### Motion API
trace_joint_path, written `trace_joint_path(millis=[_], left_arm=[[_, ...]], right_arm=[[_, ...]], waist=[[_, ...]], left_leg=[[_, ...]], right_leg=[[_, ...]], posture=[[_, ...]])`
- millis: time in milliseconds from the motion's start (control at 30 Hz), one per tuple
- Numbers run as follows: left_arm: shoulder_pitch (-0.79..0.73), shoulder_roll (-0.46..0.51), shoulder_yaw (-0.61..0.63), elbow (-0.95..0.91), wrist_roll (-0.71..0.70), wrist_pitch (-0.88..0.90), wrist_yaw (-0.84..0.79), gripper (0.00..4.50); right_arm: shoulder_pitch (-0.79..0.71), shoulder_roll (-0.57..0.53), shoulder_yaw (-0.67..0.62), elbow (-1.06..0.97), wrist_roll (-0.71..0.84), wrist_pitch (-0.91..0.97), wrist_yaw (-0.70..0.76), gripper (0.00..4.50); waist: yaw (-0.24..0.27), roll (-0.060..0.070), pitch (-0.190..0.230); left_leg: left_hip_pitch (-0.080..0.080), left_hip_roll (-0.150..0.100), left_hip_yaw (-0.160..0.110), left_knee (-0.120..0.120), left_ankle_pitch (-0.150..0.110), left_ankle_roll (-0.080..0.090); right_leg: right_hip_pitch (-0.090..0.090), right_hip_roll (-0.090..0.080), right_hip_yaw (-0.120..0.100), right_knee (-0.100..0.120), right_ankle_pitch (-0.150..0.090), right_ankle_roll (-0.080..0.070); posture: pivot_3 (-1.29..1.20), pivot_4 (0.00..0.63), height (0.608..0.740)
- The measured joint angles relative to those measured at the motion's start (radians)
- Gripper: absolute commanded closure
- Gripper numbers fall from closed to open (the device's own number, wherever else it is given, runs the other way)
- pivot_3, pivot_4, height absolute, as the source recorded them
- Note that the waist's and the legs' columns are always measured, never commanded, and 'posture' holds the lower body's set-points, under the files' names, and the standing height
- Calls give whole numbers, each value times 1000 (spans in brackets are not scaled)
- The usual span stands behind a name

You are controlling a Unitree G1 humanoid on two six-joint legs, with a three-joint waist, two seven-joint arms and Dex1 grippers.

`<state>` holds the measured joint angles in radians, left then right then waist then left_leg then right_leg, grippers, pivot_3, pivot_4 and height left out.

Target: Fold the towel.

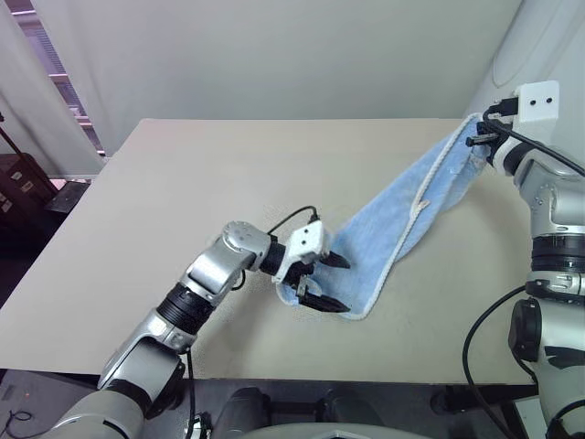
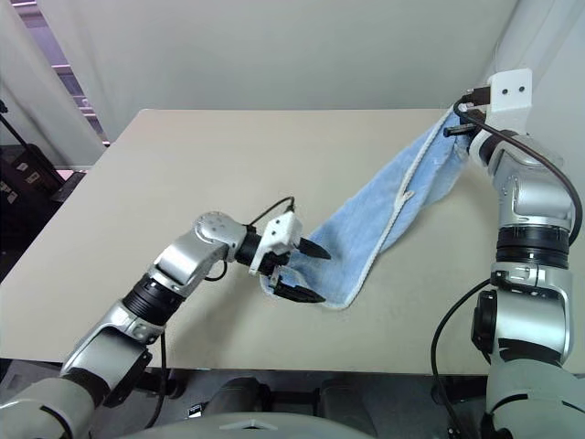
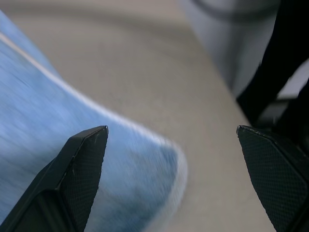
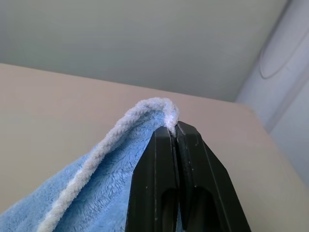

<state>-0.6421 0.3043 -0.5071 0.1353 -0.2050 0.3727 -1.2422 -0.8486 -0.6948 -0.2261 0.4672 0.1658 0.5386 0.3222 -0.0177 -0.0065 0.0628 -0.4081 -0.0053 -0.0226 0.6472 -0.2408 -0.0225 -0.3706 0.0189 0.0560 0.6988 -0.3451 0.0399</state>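
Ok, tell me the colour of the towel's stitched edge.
White, bordering the light blue towel; the edge shows best in the right wrist view.

Towel [image 1: 402,229] runs diagonally from above the table's [image 1: 183,201] far right corner, where the right gripper [image 1: 477,140] holds one end raised, down to the surface near the front edge; left gripper [image 1: 327,282] straddles that lower end
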Motion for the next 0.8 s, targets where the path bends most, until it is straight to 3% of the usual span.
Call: trace_joint_path(millis=[533, 800], left_arm=[[-8, -110, -104, 110, 118, -2, 23, 0], [-36, -118, -148, 213, 223, -146, 29, 0]], right_arm=[[-2, 17, 1, 28, 4, -4, -27, 4484], [23, 17, -2, 7, 6, 2, -28, 4484]], waist=[[0, 1, -1], [2, 2, -1]], left_leg=[[0, 0, 0, 0, 0, 0], [0, 0, 0, 0, 0, 0]], right_leg=[[0, 1, 0, 1, 0, 0], [0, 1, 0, 1, 0, 0]], posture=[[0, 0, 740], [0, 0, 740]])
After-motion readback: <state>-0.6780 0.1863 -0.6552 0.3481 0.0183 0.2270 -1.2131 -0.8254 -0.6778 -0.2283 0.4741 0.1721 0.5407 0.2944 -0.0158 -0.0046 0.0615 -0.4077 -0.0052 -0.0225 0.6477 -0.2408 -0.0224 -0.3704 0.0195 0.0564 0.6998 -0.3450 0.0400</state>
